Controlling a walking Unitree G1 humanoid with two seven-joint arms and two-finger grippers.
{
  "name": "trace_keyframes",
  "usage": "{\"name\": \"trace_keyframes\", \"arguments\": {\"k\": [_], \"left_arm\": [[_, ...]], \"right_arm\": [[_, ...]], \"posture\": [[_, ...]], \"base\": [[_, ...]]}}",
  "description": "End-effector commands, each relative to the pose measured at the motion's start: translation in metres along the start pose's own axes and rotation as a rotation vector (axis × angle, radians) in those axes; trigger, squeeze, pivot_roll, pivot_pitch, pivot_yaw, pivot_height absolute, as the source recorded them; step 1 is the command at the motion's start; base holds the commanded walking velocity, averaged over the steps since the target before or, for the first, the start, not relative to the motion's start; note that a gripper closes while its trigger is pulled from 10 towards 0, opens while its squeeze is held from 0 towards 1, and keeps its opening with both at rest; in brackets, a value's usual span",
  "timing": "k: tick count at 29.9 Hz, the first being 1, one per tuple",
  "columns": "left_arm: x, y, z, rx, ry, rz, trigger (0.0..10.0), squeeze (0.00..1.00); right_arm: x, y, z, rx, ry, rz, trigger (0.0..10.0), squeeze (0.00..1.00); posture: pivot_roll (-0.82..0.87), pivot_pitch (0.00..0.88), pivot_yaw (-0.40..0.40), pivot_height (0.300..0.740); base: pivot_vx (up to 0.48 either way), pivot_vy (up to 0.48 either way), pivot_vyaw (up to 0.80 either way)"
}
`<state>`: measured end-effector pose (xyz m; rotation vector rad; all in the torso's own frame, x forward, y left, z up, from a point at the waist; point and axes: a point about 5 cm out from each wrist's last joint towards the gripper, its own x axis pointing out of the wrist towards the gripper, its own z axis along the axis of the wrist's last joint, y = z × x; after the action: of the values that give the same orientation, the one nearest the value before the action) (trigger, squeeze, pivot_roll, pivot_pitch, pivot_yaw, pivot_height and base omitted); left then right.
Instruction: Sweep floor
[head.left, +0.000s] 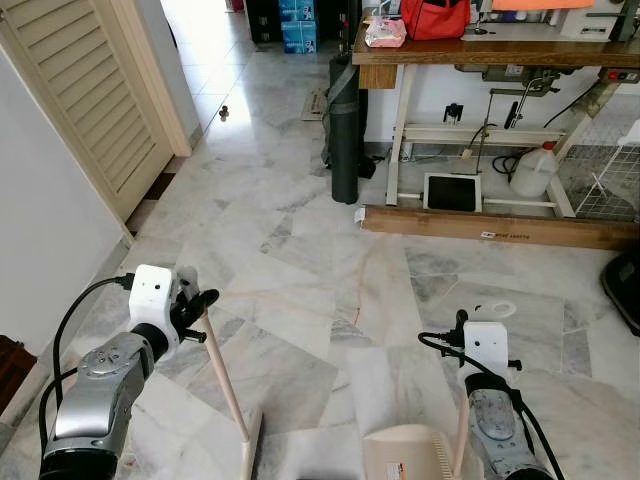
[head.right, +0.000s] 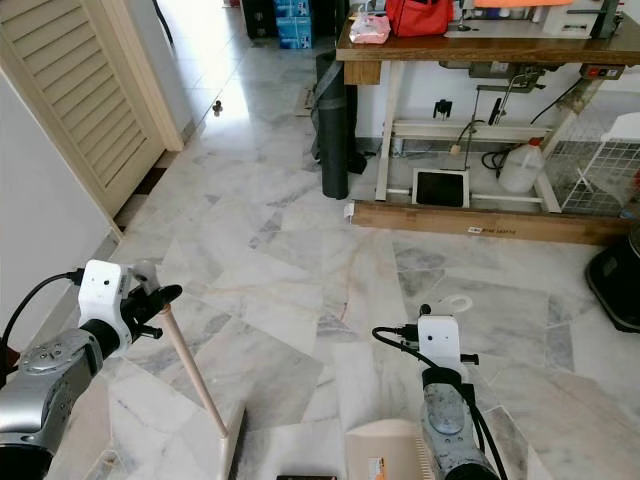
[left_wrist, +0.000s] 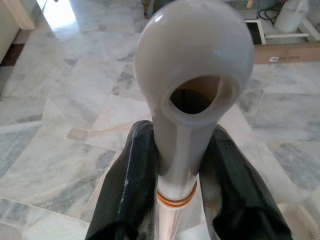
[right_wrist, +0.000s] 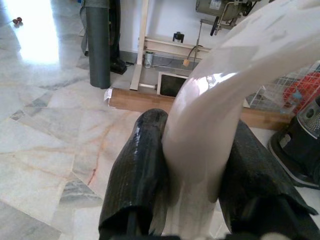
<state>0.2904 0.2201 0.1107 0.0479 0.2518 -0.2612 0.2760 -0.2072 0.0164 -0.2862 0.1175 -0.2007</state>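
Observation:
My left gripper (head.left: 198, 306) is shut on the top of a pale broom handle (head.left: 225, 375), which slants down to the broom head (head.left: 250, 452) on the marble floor. In the left wrist view the black fingers (left_wrist: 131, 170) clamp the handle just under its looped end (left_wrist: 194, 65). My right gripper (right_wrist: 197, 129) is shut on the curved white dustpan handle (right_wrist: 235, 60). The beige dustpan (head.left: 405, 455) rests on the floor between my arms, close to the broom head. Its ring-shaped handle end (head.left: 497, 309) shows above my right wrist.
A sewing table (head.left: 500, 52) with a red bag (head.left: 435, 18) stands ahead, with a long cardboard box, a white jug (head.left: 535, 170) and a black roll (head.left: 344, 130) at its foot. A louvred door (head.left: 85, 90) lies left, a wire rack (head.left: 610, 180) right. A paper scrap (head.left: 359, 214) lies on the floor.

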Motion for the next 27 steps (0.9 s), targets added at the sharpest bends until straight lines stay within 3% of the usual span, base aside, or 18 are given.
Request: {"name": "trace_keyframes", "arguments": {"k": [1, 9, 15, 22, 27], "left_arm": [[-0.003, 0.002, 0.001, 0.020, 0.030, -0.029, 10.0, 0.00], [0.000, -0.002, -0.004, 0.055, 0.150, -0.140, 10.0, 0.00], [0.007, -0.014, -0.007, -0.060, 0.200, -0.216, 10.0, 0.00], [0.016, -0.020, 0.001, -0.185, 0.174, -0.238, 10.0, 0.00], [0.019, -0.024, 0.002, -0.211, 0.203, -0.262, 10.0, 0.00]], "right_arm": [[-0.010, 0.003, -0.017, -0.054, 0.080, 0.043, 10.0, 0.00], [-0.025, 0.016, -0.029, -0.034, 0.130, 0.077, 10.0, 0.00], [-0.028, 0.020, -0.032, -0.021, 0.157, 0.082, 10.0, 0.00], [-0.027, 0.019, -0.032, -0.010, 0.165, 0.068, 10.0, 0.00], [-0.027, 0.019, -0.034, 0.001, 0.179, 0.061, 10.0, 0.00]], "posture": [[0.17, 0.057, 0.100, 0.740], [0.17, 0.055, 0.108, 0.740], [0.17, 0.051, 0.109, 0.740], [0.15, 0.045, 0.118, 0.740], [0.15, 0.042, 0.122, 0.740]], "base": [[0.000, 0.000, 0.00], [0.000, 0.000, 0.00], [0.000, 0.000, 0.00], [0.000, 0.000, 0.00], [0.000, 0.000, 0.00]]}}
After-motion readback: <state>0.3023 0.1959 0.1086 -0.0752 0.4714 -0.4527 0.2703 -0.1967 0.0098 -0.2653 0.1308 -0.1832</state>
